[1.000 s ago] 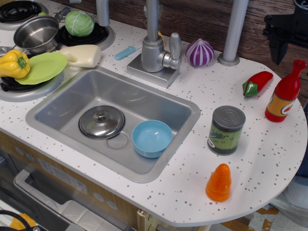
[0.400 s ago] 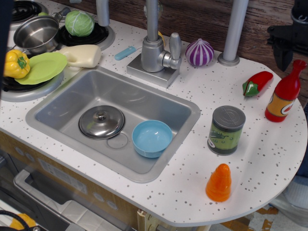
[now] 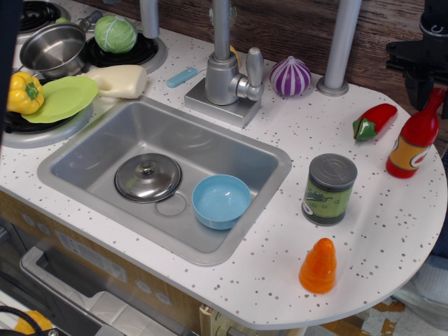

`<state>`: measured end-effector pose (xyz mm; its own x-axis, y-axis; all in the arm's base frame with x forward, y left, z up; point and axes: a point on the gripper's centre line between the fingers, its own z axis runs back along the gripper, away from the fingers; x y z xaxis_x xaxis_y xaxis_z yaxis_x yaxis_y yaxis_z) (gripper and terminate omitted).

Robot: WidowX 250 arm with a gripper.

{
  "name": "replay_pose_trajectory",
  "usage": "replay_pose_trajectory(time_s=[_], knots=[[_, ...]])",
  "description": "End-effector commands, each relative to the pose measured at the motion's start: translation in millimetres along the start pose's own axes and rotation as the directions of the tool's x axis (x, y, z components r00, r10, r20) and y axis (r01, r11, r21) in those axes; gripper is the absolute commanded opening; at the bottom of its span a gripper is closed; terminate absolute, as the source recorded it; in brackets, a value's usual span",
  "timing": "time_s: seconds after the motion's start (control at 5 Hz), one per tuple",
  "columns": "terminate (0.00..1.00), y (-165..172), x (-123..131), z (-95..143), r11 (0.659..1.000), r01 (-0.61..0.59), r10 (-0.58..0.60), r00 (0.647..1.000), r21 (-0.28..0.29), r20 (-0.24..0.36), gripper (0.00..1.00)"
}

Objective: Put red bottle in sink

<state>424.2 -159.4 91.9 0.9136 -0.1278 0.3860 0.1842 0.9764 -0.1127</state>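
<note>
Red bottle (image 3: 414, 138) upright on surface (image 3: 378, 231) right of sink (image 3: 84, 150), black pincer (image 3: 425, 84) around its neck, opening unclear, bottle seemingly held

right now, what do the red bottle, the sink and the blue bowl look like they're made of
Red bottle: probably glossy plastic, with bright highlights on its body and a smooth orange label. Sink: looks like brushed metal or metal-look plastic, silver-grey with soft, dull reflections. Blue bowl: likely matte plastic, evenly coloured with hardly any shine.
</note>
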Motion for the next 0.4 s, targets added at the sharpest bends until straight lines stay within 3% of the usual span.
replay_pose_trajectory(time_s=[0.0, 0.2], knots=[[0.0, 4, 18, 47, 0.98, -0.154, 0.161, 0.986, 0.126, -0.047, 0.0], [0.0, 30, 5, 72, 0.959, -0.183, 0.203, 0.977, 0.218, -0.07, 0.0]])
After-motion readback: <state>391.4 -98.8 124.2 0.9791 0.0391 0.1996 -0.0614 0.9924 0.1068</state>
